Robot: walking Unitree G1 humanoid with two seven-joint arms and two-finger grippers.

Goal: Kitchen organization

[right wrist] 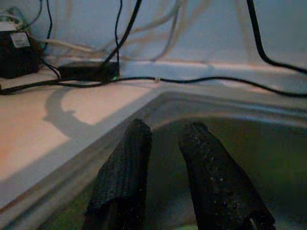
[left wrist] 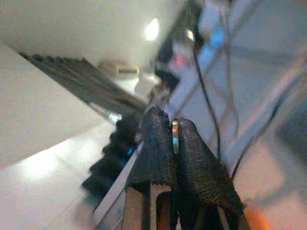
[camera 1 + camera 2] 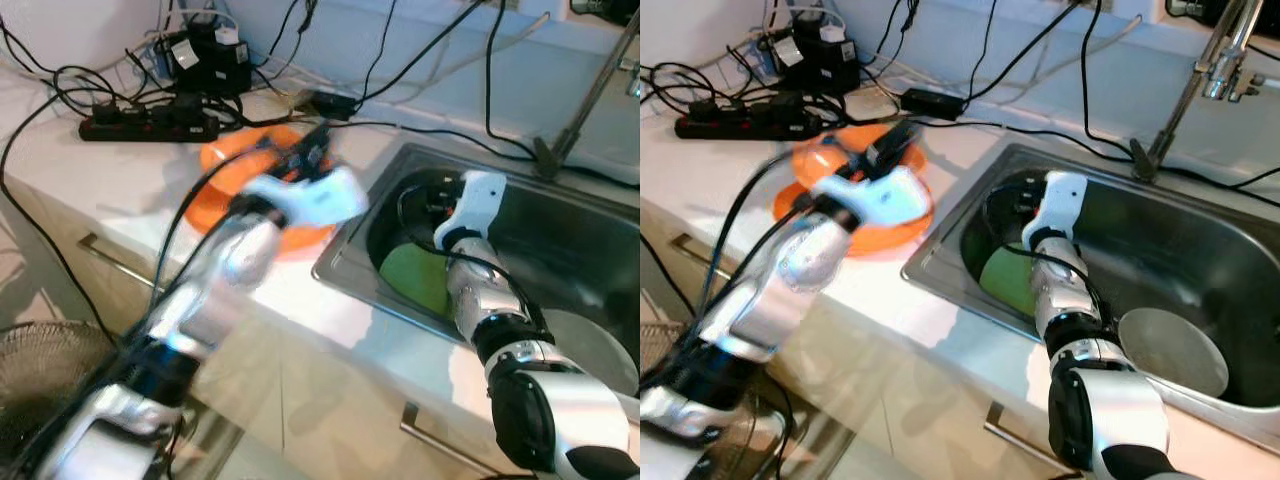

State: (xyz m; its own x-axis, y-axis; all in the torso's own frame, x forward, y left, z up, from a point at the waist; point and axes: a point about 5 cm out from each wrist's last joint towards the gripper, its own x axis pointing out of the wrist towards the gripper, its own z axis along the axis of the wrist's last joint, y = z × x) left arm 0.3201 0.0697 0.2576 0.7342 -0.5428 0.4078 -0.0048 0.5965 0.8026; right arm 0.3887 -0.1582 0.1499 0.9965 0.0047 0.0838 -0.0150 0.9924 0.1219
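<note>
- The left gripper (image 2: 173,139) is above the orange plate (image 3: 225,170), next to the sink (image 3: 352,245). Its fingers are closed; I cannot tell what, if anything, is between them.
- The right gripper (image 1: 165,139) is over the sink, above the green plate (image 3: 415,280), fingers a little apart and empty.
- If the left gripper holds anything, it might slip out, or an arm might catch the black cables (image 3: 420,130).
- The left arm is blurry.

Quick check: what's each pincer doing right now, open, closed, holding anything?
Left pincer: closed, over the orange plate; I cannot tell whether anything is held between the tips.
Right pincer: open, empty, above the sink.
</note>
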